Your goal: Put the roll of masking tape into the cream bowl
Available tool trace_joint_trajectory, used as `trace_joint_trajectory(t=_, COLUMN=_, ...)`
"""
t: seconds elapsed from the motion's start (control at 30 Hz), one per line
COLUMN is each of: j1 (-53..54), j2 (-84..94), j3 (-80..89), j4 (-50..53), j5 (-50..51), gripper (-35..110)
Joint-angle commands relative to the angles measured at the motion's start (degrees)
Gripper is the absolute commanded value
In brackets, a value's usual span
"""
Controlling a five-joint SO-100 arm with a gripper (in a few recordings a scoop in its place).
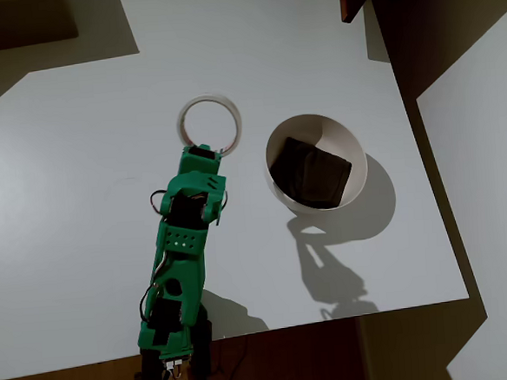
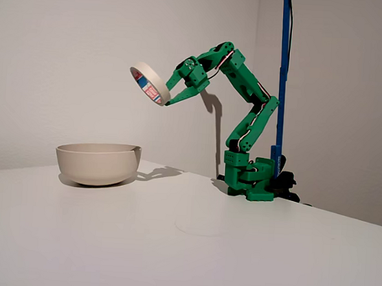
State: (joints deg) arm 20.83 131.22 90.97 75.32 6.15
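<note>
1. The table [image 1: 81,211] carried the bowl [image 2: 97,162], a dark folded item [image 1: 313,175] already inside.
2. The gripper [image 2: 170,95] was closed on the tape [image 2: 150,83], held aloft beside the bowl.
3. The tape was judged light and stiff, best pinched through its wall.

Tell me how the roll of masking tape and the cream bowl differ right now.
The roll of masking tape hangs tilted in the gripper, high above the table; the cream bowl sits upright on it. The roll is a smaller open ring; the bowl is wider and holds a dark folded item. Both are round and cream-white.
</note>
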Motion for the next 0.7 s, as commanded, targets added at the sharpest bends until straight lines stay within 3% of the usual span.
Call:
trace_joint_trajectory(t=0.0, j1=4.6, j2=-3.2, j3=-7.4, j4=-1.9, j5=-0.3, gripper=-8)
trace_joint_trajectory(t=0.67, j1=22.9, j2=-38.1, j3=-35.7, j4=-3.4, j5=1.0, gripper=-8)
